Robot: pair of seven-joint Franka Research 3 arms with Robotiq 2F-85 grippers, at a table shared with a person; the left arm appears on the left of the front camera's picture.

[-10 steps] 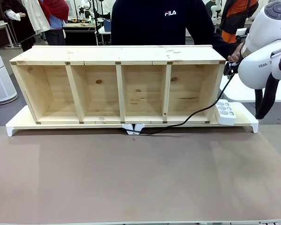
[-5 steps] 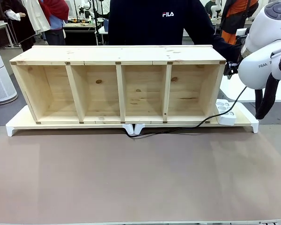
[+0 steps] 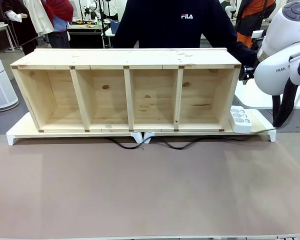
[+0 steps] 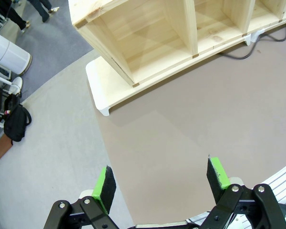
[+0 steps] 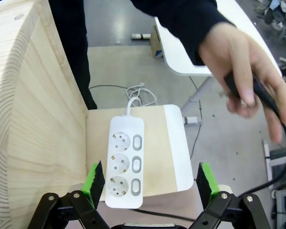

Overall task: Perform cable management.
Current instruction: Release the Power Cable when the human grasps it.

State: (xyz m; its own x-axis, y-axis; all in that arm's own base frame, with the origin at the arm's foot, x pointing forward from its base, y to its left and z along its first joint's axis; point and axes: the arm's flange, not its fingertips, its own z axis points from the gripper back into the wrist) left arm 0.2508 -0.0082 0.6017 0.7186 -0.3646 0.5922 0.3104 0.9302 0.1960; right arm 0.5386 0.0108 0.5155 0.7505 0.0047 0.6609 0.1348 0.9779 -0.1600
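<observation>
Table (image 3: 150, 195): brown mat over most of frame, bare in the lower half. White-edged wood board (image 3: 20, 131) runs across mid-frame on the far side. On the board: open four-bay pine shelf (image 3: 125, 90), and a white power strip (image 3: 240, 120) at right, just beside the shelf's end. Black cable (image 3: 182, 145) lies on the mat along the board's front edge, center to right, in loose waves.
</observation>
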